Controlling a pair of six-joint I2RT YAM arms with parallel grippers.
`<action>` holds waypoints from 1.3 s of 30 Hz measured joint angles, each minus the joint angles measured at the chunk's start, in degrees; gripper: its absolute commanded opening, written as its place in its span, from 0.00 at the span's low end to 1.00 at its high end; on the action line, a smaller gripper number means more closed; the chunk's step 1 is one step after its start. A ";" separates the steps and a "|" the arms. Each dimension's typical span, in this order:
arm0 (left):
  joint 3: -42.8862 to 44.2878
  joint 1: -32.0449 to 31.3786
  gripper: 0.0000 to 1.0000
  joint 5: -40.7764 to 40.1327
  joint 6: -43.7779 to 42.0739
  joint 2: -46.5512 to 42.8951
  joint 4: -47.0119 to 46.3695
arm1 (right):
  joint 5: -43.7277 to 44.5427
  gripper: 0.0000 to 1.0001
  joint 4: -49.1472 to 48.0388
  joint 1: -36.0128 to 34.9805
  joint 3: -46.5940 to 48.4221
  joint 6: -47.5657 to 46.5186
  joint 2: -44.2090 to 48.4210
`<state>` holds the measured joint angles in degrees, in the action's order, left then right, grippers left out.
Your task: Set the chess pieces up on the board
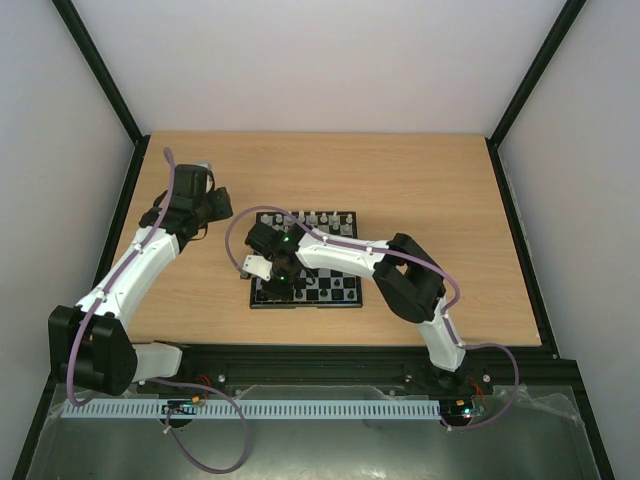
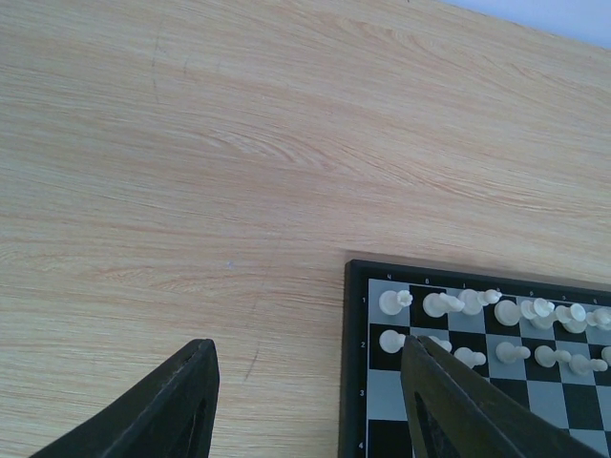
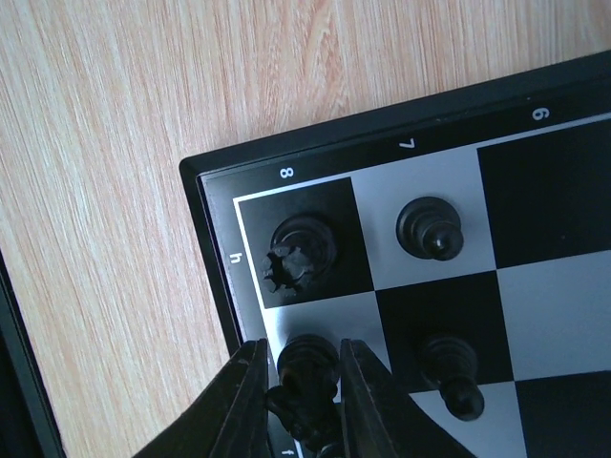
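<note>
The board (image 1: 335, 290) lies at the table's middle. White chess pieces (image 1: 320, 220) stand along its far rows; in the left wrist view they fill two rows (image 2: 506, 329). My right gripper (image 1: 272, 275) hangs over the board's near left corner. In the right wrist view it (image 3: 304, 348) is shut on a black piece (image 3: 307, 367) standing on a pale square next to the corner rook (image 3: 301, 250). Two more black pieces (image 3: 430, 227) stand in the neighbouring file. My left gripper (image 2: 307, 343) is open and empty over bare wood, left of the board's edge (image 2: 355, 363).
The wooden table (image 1: 450, 200) is ringed by a black frame and white walls. My left arm (image 1: 140, 265) reaches along the left side. My right arm (image 1: 410, 285) crosses over the board's right part and hides some squares.
</note>
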<state>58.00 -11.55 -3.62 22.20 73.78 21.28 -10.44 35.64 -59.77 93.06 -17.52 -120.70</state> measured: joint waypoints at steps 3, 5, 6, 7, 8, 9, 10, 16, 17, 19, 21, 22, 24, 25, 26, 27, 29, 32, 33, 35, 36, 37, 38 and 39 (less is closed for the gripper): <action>0.00 0.00 0.54 0.24 -0.09 0.00 0.00 | 0.07 0.31 -0.04 0.00 0.00 0.22 -0.17; 0.00 0.00 0.54 0.39 -0.11 0.00 -0.02 | 0.20 0.34 0.00 0.00 0.00 0.39 -0.22; 0.00 0.00 0.54 0.48 -0.11 0.00 -0.02 | 0.20 0.34 0.02 0.00 0.02 0.52 -0.22; 0.00 0.00 0.54 0.57 -0.11 0.00 -0.02 | 0.22 0.35 0.04 0.00 0.11 0.63 -0.22; 0.00 0.00 0.54 0.61 -0.13 0.00 -0.02 | 0.20 0.37 0.09 0.00 0.24 0.79 -0.22; 0.00 0.00 0.54 0.68 -0.13 0.00 -0.04 | 0.17 0.38 0.11 0.00 0.31 0.90 -0.17; 0.00 0.00 0.54 0.76 -0.13 0.00 -0.07 | 0.15 0.39 0.13 0.00 0.33 0.92 0.00; 0.00 0.00 0.54 1.29 -0.31 0.00 -0.39 | 0.09 0.41 0.90 0.33 0.28 0.98 4.61; 0.00 0.00 0.54 1.46 -0.35 0.00 -0.42 | 0.07 0.41 0.94 0.59 0.17 0.98 6.08; 0.00 0.00 0.54 1.73 -0.39 0.02 -0.42 | 0.13 0.41 0.96 1.01 -0.39 1.01 9.16; 0.00 0.00 0.54 2.03 -0.55 0.00 -0.44 | 0.22 0.40 0.52 2.78 -1.75 1.05 12.11; 0.00 0.00 0.54 2.16 -0.59 0.00 -0.46 | 0.33 0.40 0.24 3.98 -3.04 1.18 13.77; 0.00 0.00 0.54 2.38 -0.66 0.00 -0.52 | 1.09 0.40 -0.09 6.82 -5.44 1.73 16.15; 0.00 0.00 0.54 2.58 -0.72 0.02 -0.59 | 1.70 0.40 -0.33 8.07 -6.45 2.05 16.87; 0.00 0.00 0.54 2.71 -0.76 0.02 -0.68 | 2.47 0.40 -0.92 9.62 -7.82 2.40 17.57; 0.00 0.00 0.54 2.84 -0.79 0.02 -0.74 | 3.26 0.40 -1.27 10.80 -8.83 2.84 17.88; 0.00 0.00 0.54 3.21 -0.81 0.02 -0.79 | 4.76 0.40 -1.92 13.18 -10.73 3.69 18.03; 0.00 0.00 0.54 3.63 -0.96 0.02 -0.81 | 6.43 0.42 -2.58 14.95 -13.35 4.74 17.94; 0.00 0.00 0.54 3.67 -0.98 0.02 -0.81 | 6.91 0.43 -2.60 15.15 -13.94 5.05 17.81; 0.00 0.00 0.54 3.69 -1.05 0.02 -0.79 | 7.58 0.44 -2.64 15.15 -14.38 5.44 17.40; 0.00 0.00 0.54 3.72 -1.05 0.02 -0.79 | 7.82 0.45 -2.78 15.13 -14.38 5.57 17.07; 0.00 0.00 0.54 3.78 -1.07 0.02 -0.81 | 8.00 0.45 -2.97 15.13 -14.38 5.77 16.72; 0.00 0.00 0.54 3.85 -1.09 0.02 -0.81 | 8.11 0.46 -3.10 15.13 -14.38 5.90 16.35; 0.00 0.00 0.54 3.89 -1.11 0.02 -0.79 | 8.11 0.46 -3.21 15.13 -14.38 6.01 15.96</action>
<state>58.00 -11.55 0.27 21.08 73.80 20.49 -2.33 32.42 -44.64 78.67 -11.51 -104.75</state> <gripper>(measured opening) 0.538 0.448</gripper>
